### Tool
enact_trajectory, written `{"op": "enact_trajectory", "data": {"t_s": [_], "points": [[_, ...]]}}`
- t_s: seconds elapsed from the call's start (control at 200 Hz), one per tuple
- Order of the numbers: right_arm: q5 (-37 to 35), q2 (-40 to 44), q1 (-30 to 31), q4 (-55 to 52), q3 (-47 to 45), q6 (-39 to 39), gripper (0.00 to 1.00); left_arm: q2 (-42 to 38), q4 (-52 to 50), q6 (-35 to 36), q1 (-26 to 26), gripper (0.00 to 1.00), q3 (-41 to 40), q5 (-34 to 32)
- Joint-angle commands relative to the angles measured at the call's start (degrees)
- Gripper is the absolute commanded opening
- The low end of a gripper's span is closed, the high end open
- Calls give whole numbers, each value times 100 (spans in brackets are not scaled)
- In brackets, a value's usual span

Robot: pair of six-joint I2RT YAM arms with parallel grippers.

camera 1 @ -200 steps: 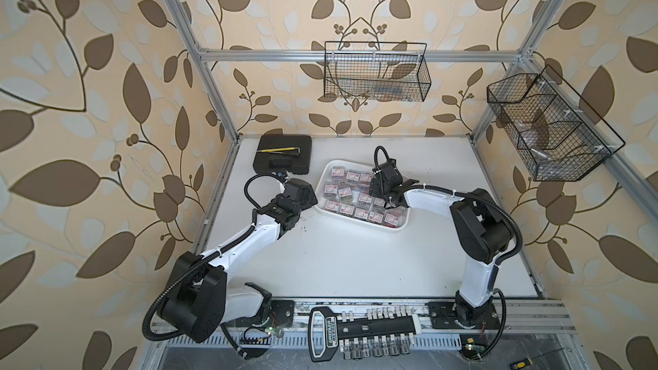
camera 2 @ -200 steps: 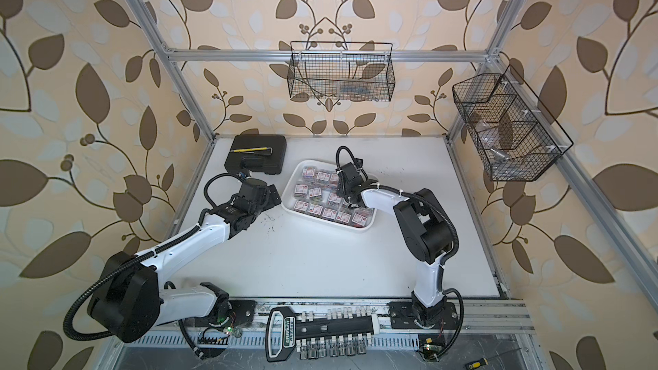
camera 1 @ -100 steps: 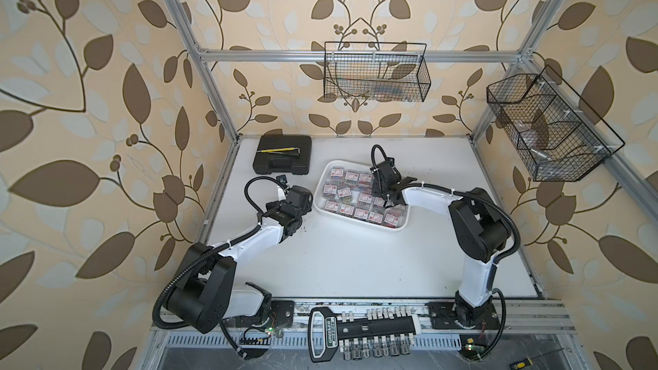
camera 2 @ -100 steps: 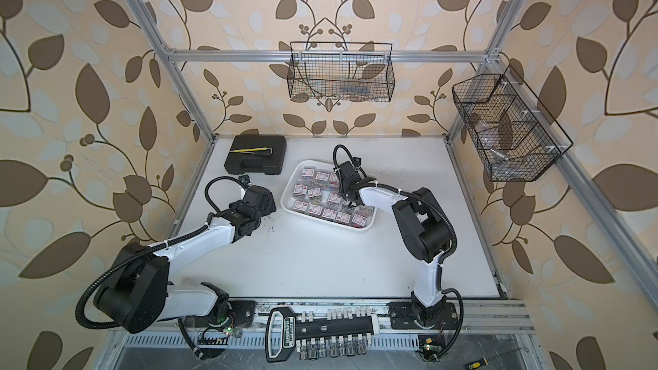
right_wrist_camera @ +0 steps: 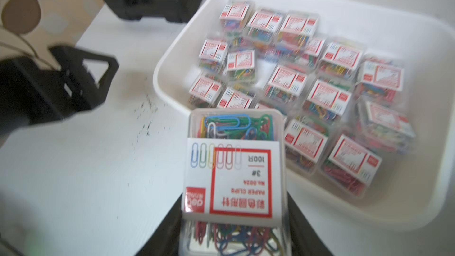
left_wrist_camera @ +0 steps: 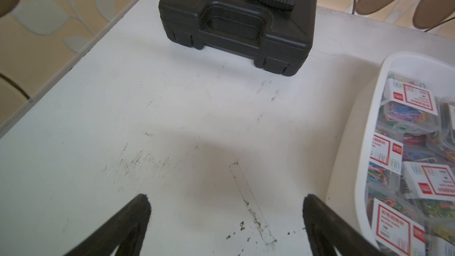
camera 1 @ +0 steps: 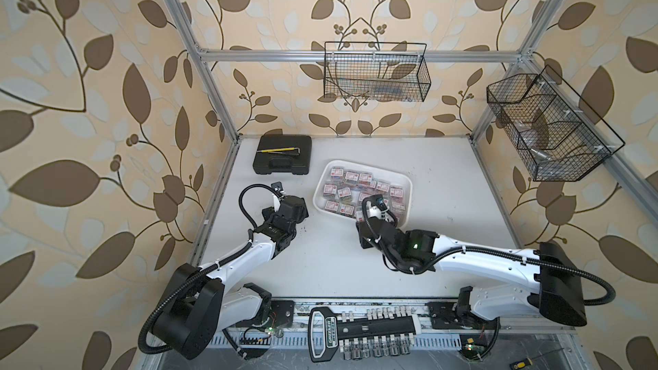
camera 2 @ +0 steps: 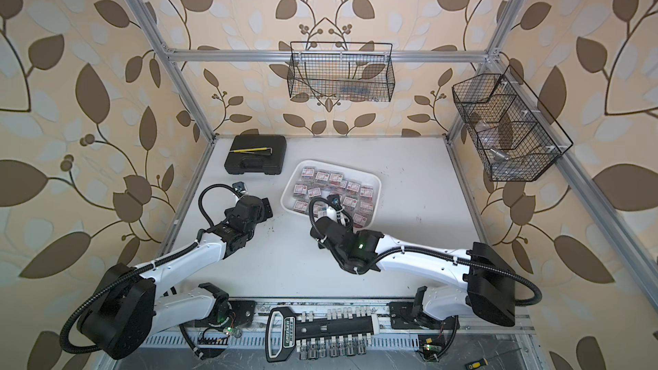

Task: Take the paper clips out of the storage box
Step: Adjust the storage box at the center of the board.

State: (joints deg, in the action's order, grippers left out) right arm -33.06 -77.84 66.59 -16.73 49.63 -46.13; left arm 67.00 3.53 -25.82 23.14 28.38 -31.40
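Right gripper [right_wrist_camera: 234,220] is clamped on one clip box [right_wrist_camera: 234,166] held up at the tray [right_wrist_camera: 172,52] rim, other boxes [right_wrist_camera: 327,94] sit inside, left gripper [left_wrist_camera: 227,208] hangs wide open over the table [left_wrist_camera: 123,119], so carry-out step I reckon, next up: clear the rim, set it down.

- The walls [camera 1: 89,101] are a warm tan, with big brown leaves and pale leaves on thin dark stems.
- Shiny metal bars [camera 1: 356,55] make a frame in front of the walls.
- A black wire basket [camera 1: 377,72] hangs on the back bar.
- A second wire basket [camera 1: 552,129] hangs on a side bar and is split into small parts.
- The surface [camera 1: 338,261] is flat and white, with little dark specks [left_wrist_camera: 133,166] and thin scratches.
- The light is soft and even, and the shadows are faint.
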Motion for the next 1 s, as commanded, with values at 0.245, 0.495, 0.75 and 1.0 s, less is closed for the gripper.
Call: {"op": "enact_trajectory", "data": {"t_s": [0.245, 0.495, 0.75, 1.0], "points": [[891, -1281, 201, 1399, -411, -816, 31, -244, 280, -28, -55, 99, -136, -25], [750, -1421, -293, 1604, -723, -870, 31, -336, 303, -54, -55, 99, -197, -55], [721, -1522, -920, 1718, -931, -819, 33, -379, 331, -51, -55, 99, -224, -98], [648, -1728, -1444, 1839, -861, -417, 36, -572, 384, -47, -55, 99, -357, -18]]}}
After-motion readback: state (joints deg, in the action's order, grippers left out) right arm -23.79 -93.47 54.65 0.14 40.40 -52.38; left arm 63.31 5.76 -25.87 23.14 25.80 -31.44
